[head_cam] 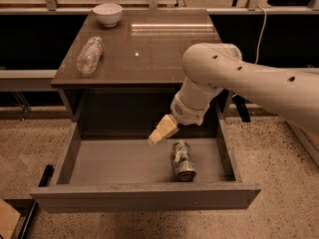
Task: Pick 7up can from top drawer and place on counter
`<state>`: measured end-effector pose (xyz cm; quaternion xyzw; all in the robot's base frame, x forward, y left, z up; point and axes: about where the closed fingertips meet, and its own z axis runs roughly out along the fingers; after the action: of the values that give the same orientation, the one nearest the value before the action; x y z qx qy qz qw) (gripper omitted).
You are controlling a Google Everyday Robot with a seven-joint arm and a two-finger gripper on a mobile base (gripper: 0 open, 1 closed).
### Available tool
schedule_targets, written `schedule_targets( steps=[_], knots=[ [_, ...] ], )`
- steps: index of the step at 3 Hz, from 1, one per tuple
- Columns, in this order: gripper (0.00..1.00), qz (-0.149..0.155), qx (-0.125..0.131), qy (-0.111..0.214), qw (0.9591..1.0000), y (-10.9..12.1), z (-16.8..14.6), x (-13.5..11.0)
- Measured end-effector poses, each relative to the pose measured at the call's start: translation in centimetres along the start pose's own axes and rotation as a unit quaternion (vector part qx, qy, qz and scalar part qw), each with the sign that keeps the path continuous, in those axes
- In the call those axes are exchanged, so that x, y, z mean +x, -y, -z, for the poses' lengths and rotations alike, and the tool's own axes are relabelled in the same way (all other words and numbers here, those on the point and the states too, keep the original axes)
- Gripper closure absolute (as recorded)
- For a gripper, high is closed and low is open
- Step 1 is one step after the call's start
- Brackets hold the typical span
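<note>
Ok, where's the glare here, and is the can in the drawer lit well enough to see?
Camera view: warm, dim light, with a bright glare streak across the back of the counter. Camera view: the 7up can on the top drawer floor is evenly lit and visible; the cabinet recess behind is in deep shadow, the gripper hanging pale against it, up-left of the can.

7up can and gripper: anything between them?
Nothing. In the camera view the gripper hangs over the open top drawer, just up-left of the 7up can lying on its side. Only bare grey drawer floor shows in the gap.
</note>
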<state>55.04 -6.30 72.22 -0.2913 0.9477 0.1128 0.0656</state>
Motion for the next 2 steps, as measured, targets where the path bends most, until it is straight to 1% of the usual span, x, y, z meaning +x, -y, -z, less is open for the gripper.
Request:
schedule_targets(
  steps=[1, 2],
  knots=[
    [0.00, -0.045, 0.008, -0.041, 0.9981, 1.3, -4.1, 1.4],
    [0.02, -0.100, 0.015, -0.092, 0.9906, 2.6, -8.8, 3.6]
  ],
)
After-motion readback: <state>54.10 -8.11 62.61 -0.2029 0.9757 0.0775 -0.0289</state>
